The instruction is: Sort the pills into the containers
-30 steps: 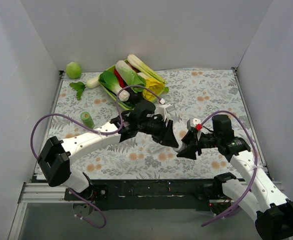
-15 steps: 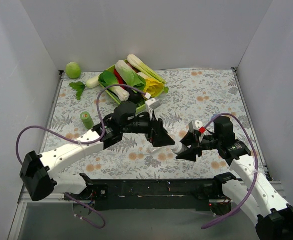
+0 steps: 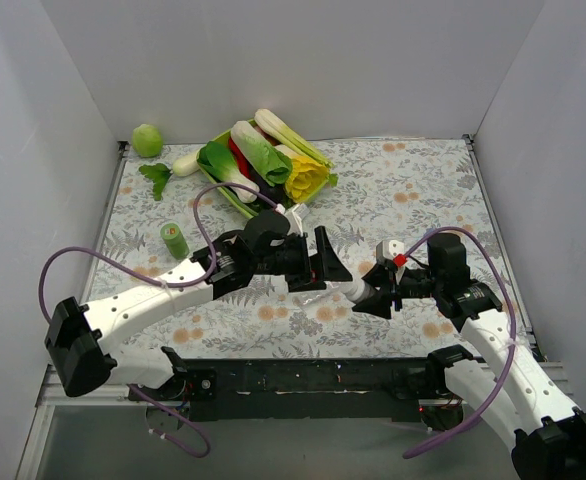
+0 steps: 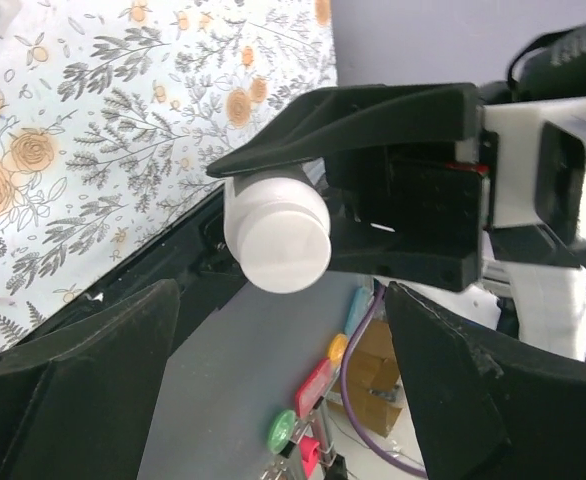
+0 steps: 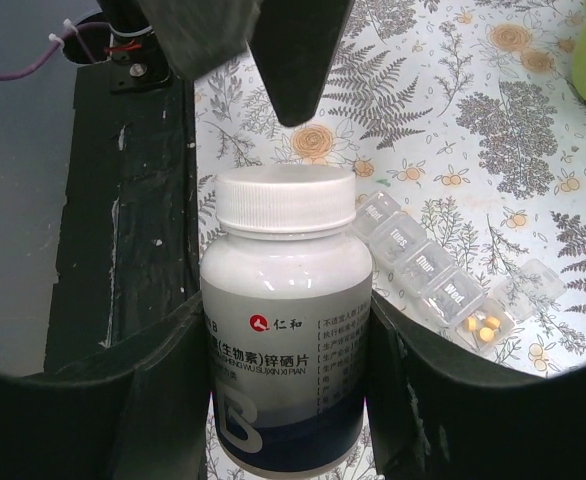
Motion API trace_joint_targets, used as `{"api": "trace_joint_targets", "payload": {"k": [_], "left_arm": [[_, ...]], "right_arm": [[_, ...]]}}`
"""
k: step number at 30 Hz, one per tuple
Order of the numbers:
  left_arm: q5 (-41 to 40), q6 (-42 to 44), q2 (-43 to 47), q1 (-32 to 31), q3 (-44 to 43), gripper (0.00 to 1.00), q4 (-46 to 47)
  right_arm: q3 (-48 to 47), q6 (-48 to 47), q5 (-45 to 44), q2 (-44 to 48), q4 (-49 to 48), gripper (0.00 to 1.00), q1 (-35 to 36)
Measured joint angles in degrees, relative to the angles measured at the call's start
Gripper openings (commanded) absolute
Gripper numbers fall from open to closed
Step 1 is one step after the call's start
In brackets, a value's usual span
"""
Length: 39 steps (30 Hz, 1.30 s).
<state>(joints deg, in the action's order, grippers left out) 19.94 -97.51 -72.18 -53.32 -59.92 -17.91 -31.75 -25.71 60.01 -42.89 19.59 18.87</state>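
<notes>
My right gripper [image 5: 285, 345] is shut on a white pill bottle [image 5: 286, 300] with a blue-grey label, and the white cap [image 5: 286, 203] is on. In the top view the bottle [image 3: 353, 291] lies level in that gripper [image 3: 371, 291], cap pointing left. My left gripper [image 3: 329, 270] stands open just left of the cap, with nothing between its fingers [image 4: 73, 390]. The cap [image 4: 278, 238] faces it a short way off. The containers [image 5: 428, 270], a clear strip of day-marked compartments, lie on the floral cloth beside the bottle. One open compartment holds yellow pills [image 5: 481, 328].
A green tray of vegetables [image 3: 221, 177] stands at the back, with a green ball [image 3: 147, 139] and a white radish [image 3: 185, 163] left of it. A small green cylinder [image 3: 175, 239] stands at the left. The black front rail [image 3: 303, 378] runs below both grippers.
My left gripper was shut at the bottle's cap. It has opened, let go and drawn back a little to the left. The right gripper still holds the bottle.
</notes>
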Motion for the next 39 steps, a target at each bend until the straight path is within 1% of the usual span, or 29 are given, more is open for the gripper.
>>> {"api": "trace_joint_targets", "payload": {"k": [3,6,8,10,12,13,15,16,18,19,21,22,25,27,29,30,32,33,36,37,38,39], "left_arm": [[-3.08,-3.19,-2.62,-1.92,-1.79,0.81,-1.7],[-5.03,-5.46,-5.29,-3.54,-3.26,0.73,-2.43],[-5.9,-6.34,-6.6,-4.35,-3.89,0.7,-2.67],[-6.51,-6.95,-7.43,-4.9,-4.22,0.63,-2.75],[-7.13,-7.39,-7.98,-5.22,-4.48,0.54,-2.82],[-7.17,-7.34,-8.15,-5.29,-4.61,0.46,-2.82],[-7.3,-7.56,-8.33,-5.31,-4.66,0.4,-2.69],[-7.15,-7.43,-8.37,-5.33,-4.7,0.34,-2.27],[-7.06,-6.99,-8.37,-5.33,-4.74,0.26,-1.95],[-6.97,-6.78,-8.41,-5.33,-4.74,0.2,-1.88],[-6.38,-5.31,-8.52,-5.33,-4.74,0.14,-1.57],[-5.97,-4.31,-8.59,-5.31,-4.72,0.13,-1.33],[-3.85,1.7,-8.83,-5.14,-4.74,0.11,-0.26],[-0.81,7.89,-9.14,-4.74,-4.74,0.12,0.63],[2.73,15.04,-9.77,-4.24,-5.07,0.13,1.03],[4.63,19.54,-10.23,-4.07,-5.6,0.21,0.92],[7.76,28.39,-10.99,-3.89,-6.47,0.34,0.17],[8.74,32.61,-11.02,-3.91,-6.49,0.47,-0.09],[9.84,41.88,-10.86,-4.46,-6.49,0.66,-0.22],[9.7,43.78,-10.84,-4.94,-6.45,0.82,0.31],[9.29,45.0,-10.67,-5.35,-6.23,0.88,1.11],[8.7,45.88,-10.12,-5.7,-5.68,0.98,2.23]], "right_arm": [[0.0,0.0,-0.55,-0.02,0.0,0.02,0.0],[0.0,0.02,-1.09,-0.2,0.0,0.02,0.0],[0.0,0.02,-1.36,-0.28,0.0,0.02,0.0],[0.0,0.02,-1.42,-0.28,0.0,0.02,0.0],[0.0,0.02,-1.42,-0.28,0.0,0.02,0.0],[0.0,0.02,-1.42,-0.28,0.0,0.02,0.0],[0.0,0.02,-1.42,-0.28,0.0,0.02,0.0],[0.0,0.02,-1.57,-0.28,0.13,0.02,0.0],[0.0,0.02,-1.64,-0.31,0.11,0.02,0.0],[0.0,0.02,-1.73,-0.31,0.11,0.02,0.0],[0.0,0.02,-1.79,-0.31,0.13,0.02,0.0],[0.0,0.0,-1.79,-0.33,0.11,0.02,0.0],[0.0,-0.02,-1.36,-0.33,0.48,0.02,0.0],[0.0,-0.15,-0.63,-0.33,1.03,0.02,0.0],[0.0,-0.46,0.13,-0.31,1.73,0.02,0.0],[0.02,-0.68,0.39,-0.33,2.1,0.02,0.0],[0.07,-0.98,1.03,-0.33,2.82,0.02,-0.11],[0.09,-1.09,1.38,-0.33,3.06,0.02,-0.13],[0.31,-0.98,2.71,-0.33,2.75,0.02,-0.13],[0.31,-0.98,3.23,-0.31,2.51,0.02,-0.11],[0.31,-1.01,3.74,-0.22,2.43,0.02,-0.09],[0.31,-1.01,4.11,-0.17,2.34,0.02,-0.07]]}}
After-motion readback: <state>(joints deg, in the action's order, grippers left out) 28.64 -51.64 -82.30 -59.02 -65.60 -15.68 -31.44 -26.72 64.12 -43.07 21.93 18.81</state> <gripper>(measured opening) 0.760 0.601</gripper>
